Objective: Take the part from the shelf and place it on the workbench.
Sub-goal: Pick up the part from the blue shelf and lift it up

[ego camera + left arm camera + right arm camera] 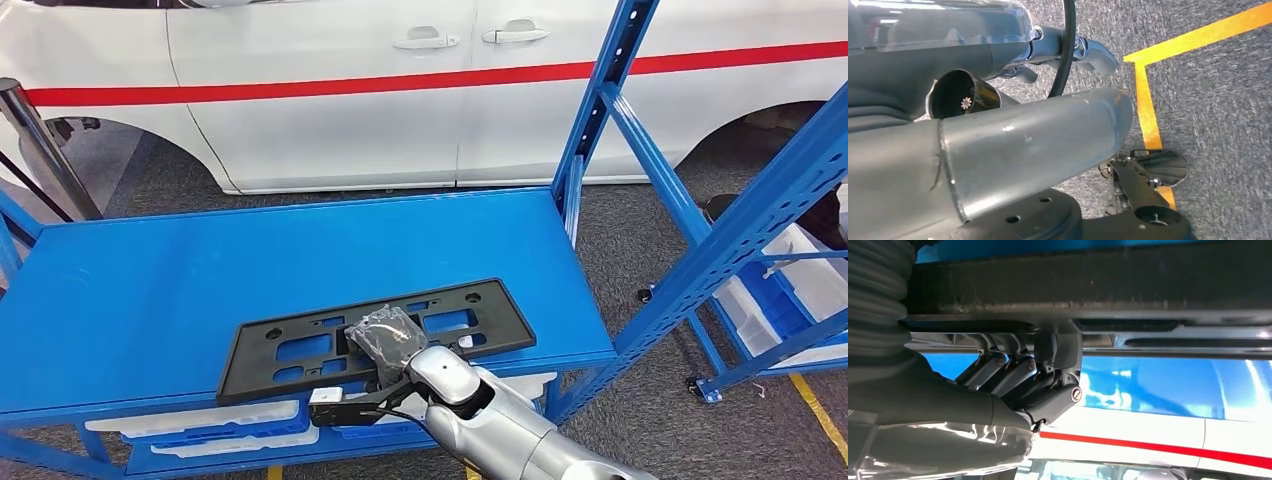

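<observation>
The part (300,345), a flat black plate frame with cut-outs, lies on the blue workbench (200,260) near its front edge. My right hand (385,340), wrapped in clear plastic, sits over the part's near middle. In the right wrist view my dark fingers (1053,395) curl around the edge of the part (1098,285), gripping it against the blue surface. My left hand (1063,50) hangs beside my body over the grey carpet, fingers loosely extended with nothing in them.
A white car (350,90) with a red stripe stands behind the bench. Blue shelf uprights (740,230) rise at the right, with white bins (800,280) beyond them. More bins (200,425) sit under the bench. A yellow line (1148,110) marks the floor.
</observation>
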Tool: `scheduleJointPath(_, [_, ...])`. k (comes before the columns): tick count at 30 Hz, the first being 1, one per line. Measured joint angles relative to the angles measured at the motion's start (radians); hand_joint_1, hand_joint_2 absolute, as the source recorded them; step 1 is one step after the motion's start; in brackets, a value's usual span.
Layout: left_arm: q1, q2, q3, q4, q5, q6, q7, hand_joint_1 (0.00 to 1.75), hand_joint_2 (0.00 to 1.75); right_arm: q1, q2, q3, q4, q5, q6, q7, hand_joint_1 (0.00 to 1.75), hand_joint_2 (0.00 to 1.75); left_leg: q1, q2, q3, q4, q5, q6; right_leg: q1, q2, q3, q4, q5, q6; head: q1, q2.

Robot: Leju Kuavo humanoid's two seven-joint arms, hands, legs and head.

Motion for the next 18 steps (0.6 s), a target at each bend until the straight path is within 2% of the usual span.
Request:
scheduleJointPath(7, [0.007,0.000,0.000,0.000,-0.002,0.001,0.000,0.00,0.00,-0.020,-0.002,-0.006,0.008,-0.002,-0.002,0.006,1.75,1.75,0.004,-0.002,0.003,-0.002,0.006,-0.006,0.003,-0.002,0.000,0.004,-0.002,-0.008,0.000,0.000])
scheduleJointPath(11, [0.012,0.000,0.003,0.000,-0.003,0.003,-0.003,0.00,1.75,-0.025,-0.005,-0.010,0.012,-0.004,-0.005,0.005,1.75,1.75,0.004,-0.003,0.007,-0.002,0.007,-0.008,0.003,-0.001,-0.001,0.005,-0.002,-0.010,0.000,0.000])
scheduleJointPath(18, [0.015,0.000,0.005,0.000,-0.016,0.010,-0.007,0.00,1.75,-0.026,-0.013,-0.014,0.012,-0.004,-0.011,0.000,1.75,1.75,0.004,-0.003,0.007,-0.003,0.003,-0.008,0.003,-0.002,-0.002,0.005,-0.008,-0.011,0.000,0.000])
